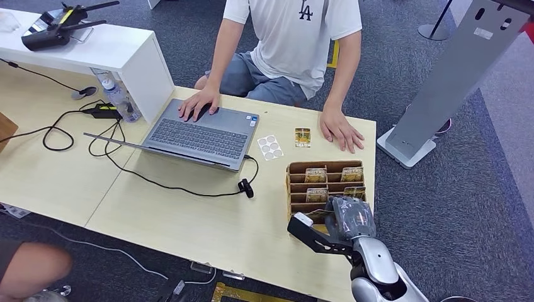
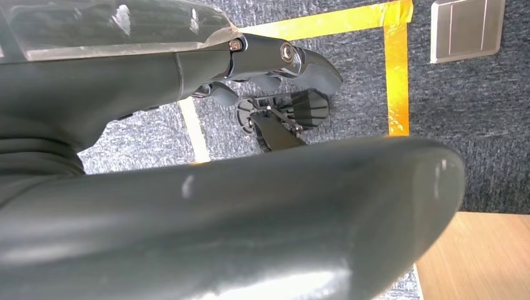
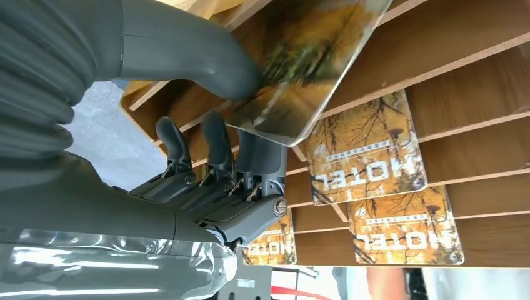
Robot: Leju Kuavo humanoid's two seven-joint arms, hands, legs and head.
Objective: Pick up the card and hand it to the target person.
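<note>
Pale wooden table (image 1: 208, 220) on grey carpet, person (image 1: 296, 38) seated at the far side with both palms down, one on a laptop (image 1: 201, 135), the other flat beside a lone card lying on the wood (image 1: 303, 137). Sheet of round stickers (image 1: 270, 147) between laptop and that card; black cable (image 1: 164, 182) snaking across the near half.

Toward the near right, a slotted wooden card rack (image 1: 296, 170) holding several orange hotel cards (image 3: 365, 150) upright in its rows. Right hand (image 1: 343, 217) reaching in over the rack's near edge. Up close in the right wrist view: one card (image 3: 306, 69) pinched between the thick thumb and the darker fingers (image 3: 215, 140), tilted and partly lifted out of its slot, its print blurred. Fingers narrow, closed on that card, remaining cards seated in the rows beyond.

Left hand (image 2: 275, 62) hanging low over carpet and yellow floor tape (image 2: 397, 69), holding nothing visible; fingers loosely curled in, though whether truly closed cannot be told from this angle.

Step in hand, by judgement: the pick, grip made and card probably coming free of the rack. Next move likely calls for lifting clear of the slats without snagging the neighbouring cards, then carrying across the table toward the person's free palm on the far right, keeping the pinch firm on a thin, slick card prone to slipping or twisting.
</note>
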